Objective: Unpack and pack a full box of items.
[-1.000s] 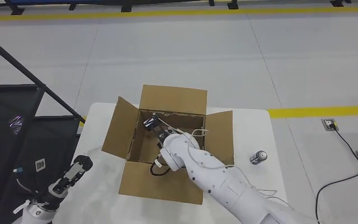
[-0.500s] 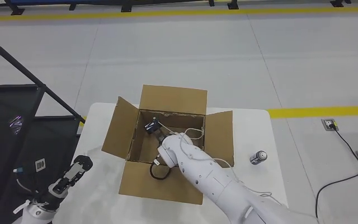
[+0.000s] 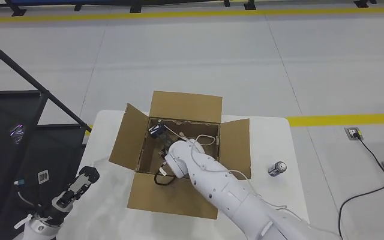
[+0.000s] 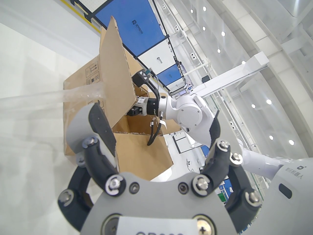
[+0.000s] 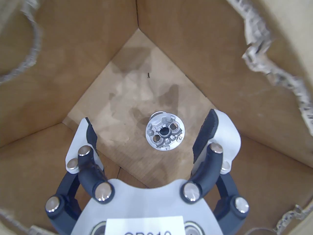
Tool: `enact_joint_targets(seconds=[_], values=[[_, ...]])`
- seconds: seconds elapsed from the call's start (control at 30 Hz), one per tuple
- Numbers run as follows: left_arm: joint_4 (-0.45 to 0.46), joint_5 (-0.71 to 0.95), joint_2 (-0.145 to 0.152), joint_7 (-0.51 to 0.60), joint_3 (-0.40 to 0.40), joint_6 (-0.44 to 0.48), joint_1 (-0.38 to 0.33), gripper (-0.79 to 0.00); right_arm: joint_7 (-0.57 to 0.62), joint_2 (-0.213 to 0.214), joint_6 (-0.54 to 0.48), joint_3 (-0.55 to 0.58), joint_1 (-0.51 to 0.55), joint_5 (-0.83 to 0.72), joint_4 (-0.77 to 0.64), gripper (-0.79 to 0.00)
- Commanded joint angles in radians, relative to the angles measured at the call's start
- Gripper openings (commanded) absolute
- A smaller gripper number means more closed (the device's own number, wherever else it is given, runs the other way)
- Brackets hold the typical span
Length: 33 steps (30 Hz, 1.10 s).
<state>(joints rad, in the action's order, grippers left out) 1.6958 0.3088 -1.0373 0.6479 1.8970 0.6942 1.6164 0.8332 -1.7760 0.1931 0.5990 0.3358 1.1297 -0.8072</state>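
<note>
As the right fingers have opened inside the box over the last second, the right gripper [image 5: 150, 121] now hangs spread. Directly beneath it, no longer held, a round silver-grey cast-metal hub [image 5: 164, 134] lies on the floor of the brown cardboard box [image 3: 180, 105]; it seems to have just been let go there. Well away, outside the box, the left gripper [image 4: 156, 123] is spread over the white desk [image 3: 108, 138].

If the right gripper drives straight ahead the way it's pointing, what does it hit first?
Most likely the round metal part on the box floor, lying between the right gripper's open fingers; the gap to it is unclear.
</note>
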Motion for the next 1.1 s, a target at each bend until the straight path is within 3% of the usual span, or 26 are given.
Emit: enact_joint_targets(seconds=[0.0, 0.13, 0.27, 0.43, 0.6, 0.7, 1.07], values=[[0.000, 0.000, 0.000, 0.000, 0.000, 0.000, 0.000, 0.000, 0.041, 0.033, 0.019, 0.033, 0.043, 0.067, -0.127, 0.000], [0.000, 0.000, 0.000, 0.000, 0.000, 0.000, 0.000, 0.000, 0.174, 0.126, 0.008, 0.171, 0.211, 0.241, -0.497, 0.000], [0.000, 0.000, 0.000, 0.000, 0.000, 0.000, 0.000, 0.000, 0.274, 0.219, -0.072, 0.420, 0.500, 0.439, -0.969, 0.000], [0.000, 0.000, 0.000, 0.000, 0.000, 0.000, 0.000, 0.000, 0.257, 0.269, -0.137, 0.738, 0.750, 0.477, -1.293, 0.000], [0.000, 0.000, 0.000, 0.000, 0.000, 0.000, 0.000, 0.000, 0.249, 0.288, -0.157, 0.997, 0.833, 0.410, -1.295, 0.000], [0.000, 0.000, 0.000, 0.000, 0.000, 0.000, 0.000, 0.000, 0.286, 0.300, -0.198, 1.117, 0.843, 0.351, -1.181, 0.000], [0.000, 0.000, 0.000, 0.000, 0.000, 0.000, 0.000, 0.000, 0.311, 0.326, -0.330, 1.175, 0.785, 0.255, -0.879, 0.000]])
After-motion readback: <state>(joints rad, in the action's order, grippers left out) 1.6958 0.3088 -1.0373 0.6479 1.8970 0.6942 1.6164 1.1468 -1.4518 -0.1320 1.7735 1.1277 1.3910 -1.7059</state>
